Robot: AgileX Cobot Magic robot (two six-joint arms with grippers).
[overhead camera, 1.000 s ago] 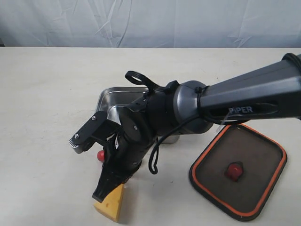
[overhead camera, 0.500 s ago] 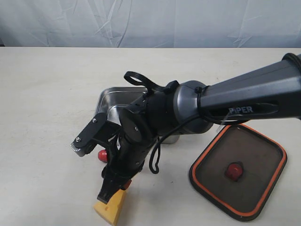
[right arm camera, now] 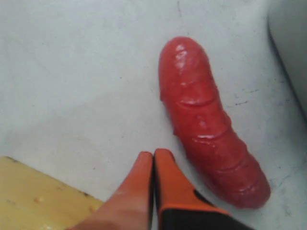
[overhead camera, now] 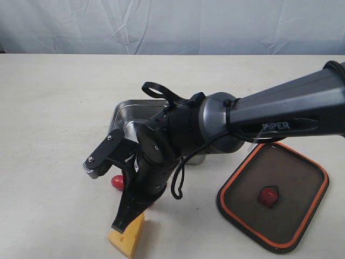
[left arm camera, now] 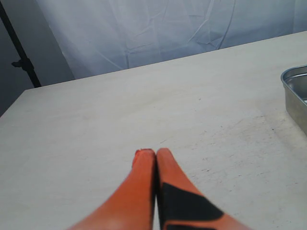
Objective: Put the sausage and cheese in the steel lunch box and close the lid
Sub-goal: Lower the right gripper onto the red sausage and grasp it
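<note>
Sausage, small, red, glossy and ridged (right arm camera: 211, 124), lies flat on the pale tabletop (overhead camera: 54, 108), outside the box. In the exterior view only one rounded end of it (overhead camera: 117, 182) shows from under the right arm. The yellow triangular toy cheese wedge with small holes (overhead camera: 128, 237) also rests on the tabletop, near the sausage but apart from it, at the front edge of the exterior view; the right wrist view catches one corner of it (right arm camera: 38, 201).

The right end effector (right arm camera: 153, 154) is clenched, its orange fingers pressed together with nothing between them. Its tip points down at the bare patch between sausage and cheese, just beside the sausage. In the exterior view the tip (overhead camera: 119, 225) overlaps the top edge of the cheese; whether it touches cannot be told.

The shiny rectangular stainless-steel lunch box with rounded corners (overhead camera: 126, 110) stands behind the sausage, uncovered, its inside mostly hidden by the arm. The flat dark translucent lid with an orange rim seal (overhead camera: 291, 178) lies on the tabletop to the right, apart from the box.

The left end effector (left arm camera: 154, 152) is likewise clenched on nothing, above bare tabletop, with a corner of the lunch box (left arm camera: 295, 91) at the edge of its wrist view.
</note>
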